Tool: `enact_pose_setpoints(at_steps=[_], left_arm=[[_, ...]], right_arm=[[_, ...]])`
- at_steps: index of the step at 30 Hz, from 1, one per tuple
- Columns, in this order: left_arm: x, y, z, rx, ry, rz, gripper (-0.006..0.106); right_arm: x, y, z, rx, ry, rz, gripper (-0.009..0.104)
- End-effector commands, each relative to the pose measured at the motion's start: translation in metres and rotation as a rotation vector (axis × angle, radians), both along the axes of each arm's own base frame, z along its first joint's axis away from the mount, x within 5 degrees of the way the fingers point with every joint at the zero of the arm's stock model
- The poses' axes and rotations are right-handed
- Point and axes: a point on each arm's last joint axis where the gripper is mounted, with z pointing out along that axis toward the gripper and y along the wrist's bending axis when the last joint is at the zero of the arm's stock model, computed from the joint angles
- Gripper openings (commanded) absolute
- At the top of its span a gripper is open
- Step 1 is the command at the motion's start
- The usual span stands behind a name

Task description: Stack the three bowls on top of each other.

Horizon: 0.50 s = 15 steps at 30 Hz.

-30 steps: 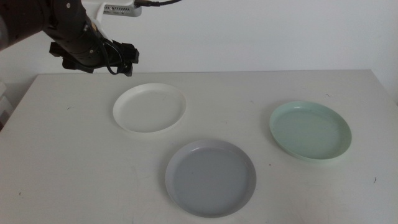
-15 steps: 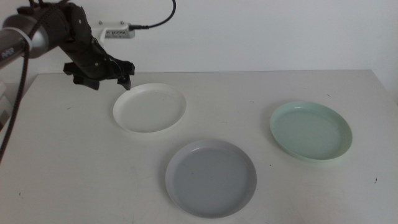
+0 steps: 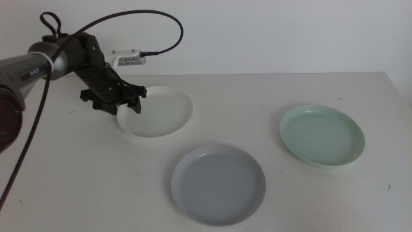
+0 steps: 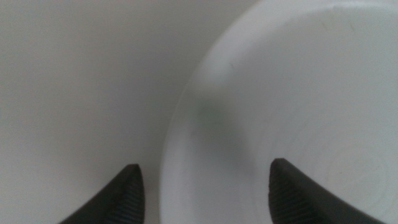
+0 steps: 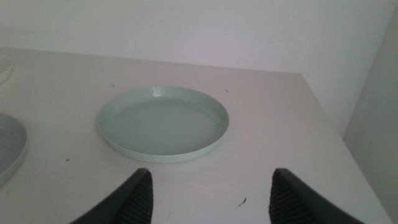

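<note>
**Left fingers straddle the white dish's rim**

Middle view: the left gripper (image 3: 131,102) sits low at the upper left of the frame, over the left edge of the shallow round white plastic bowl (image 3: 158,112). The pale grey plastic bowl (image 3: 218,183) lies at lower centre and the mint green plastic bowl (image 3: 321,136) at right, both apart on the white tabletop (image 3: 64,174).

Left wrist view: the fingers (image 4: 127,196) are spread, one outside the white bowl's rim, the other over its inside.

Right wrist view: the right gripper (image 5: 210,196) has its fingers spread, with the mint green bowl lying just beyond them, untouched.
</note>
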Motion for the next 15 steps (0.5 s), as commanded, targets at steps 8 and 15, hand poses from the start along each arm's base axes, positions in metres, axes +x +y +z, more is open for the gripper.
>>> enact_pose_setpoints(at_steps=[8, 15], left_arm=[[0.004, 0.0, 0.03, -0.022, -0.095, 0.013, 0.02], [0.004, 0.008, 0.044, -0.08, -0.115, 0.079, 0.0]], right_arm=[[-0.001, -0.002, 0.01, -0.019, -0.107, -0.019, 0.048], [-0.001, -0.002, 0.01, -0.019, -0.107, -0.019, 0.048]])
